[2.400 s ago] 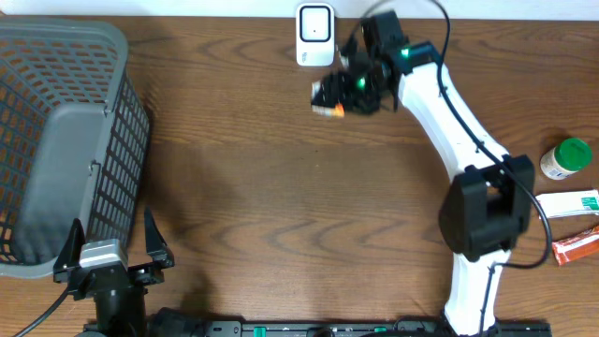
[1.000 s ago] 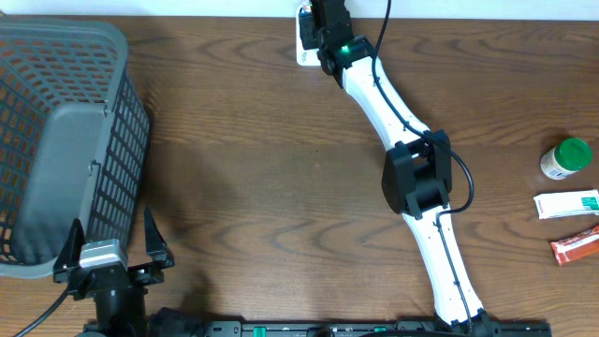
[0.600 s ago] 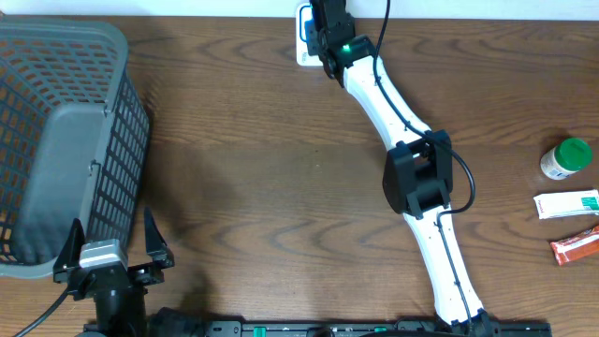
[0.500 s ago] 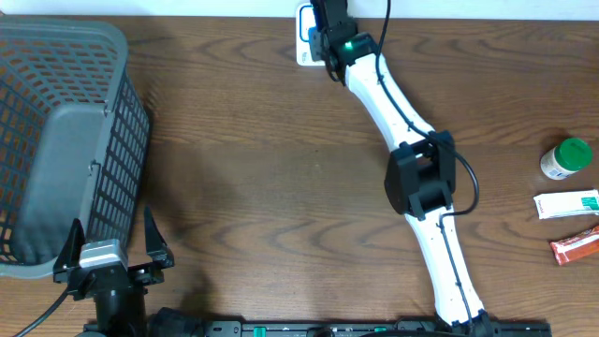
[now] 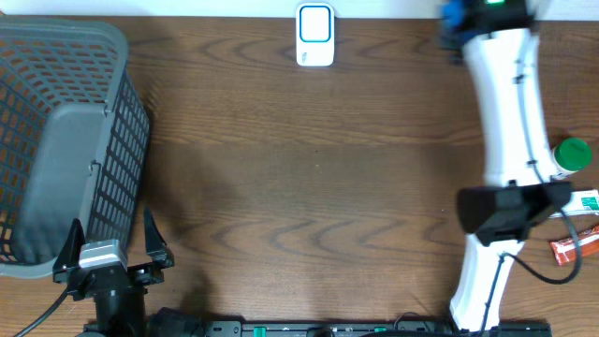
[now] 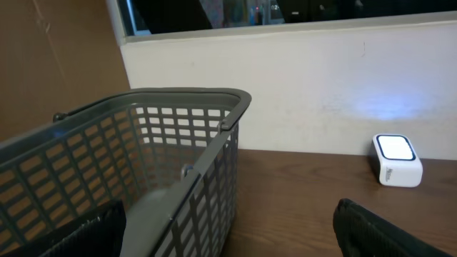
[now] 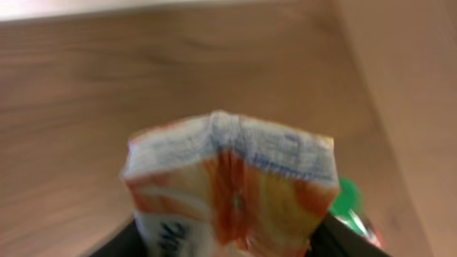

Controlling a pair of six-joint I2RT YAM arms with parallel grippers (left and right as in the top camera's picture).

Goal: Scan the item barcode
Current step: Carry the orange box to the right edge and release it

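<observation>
While the right gripper is clamping an orange-and-white packet by its lower end, with the crimped top edge standing up toward the wrist camera, we are seeing the arm stretched to the far right corner of the table, well apart from the scanner, which is glowing blue at the back edge. The left gripper is resting near the front edge with its fingers spread wide and nothing between them, just beside the grey basket. A green-capped bottle is standing on the right side of the table, and its green cap is showing behind the packet in the wrist view. We are judging that the scanning step itself is behind us, with the item already presented to the reader. The next move is calling for setting the packet down on the right side of the table; we cannot tell from these blurred views which face is carrying the code.
</observation>
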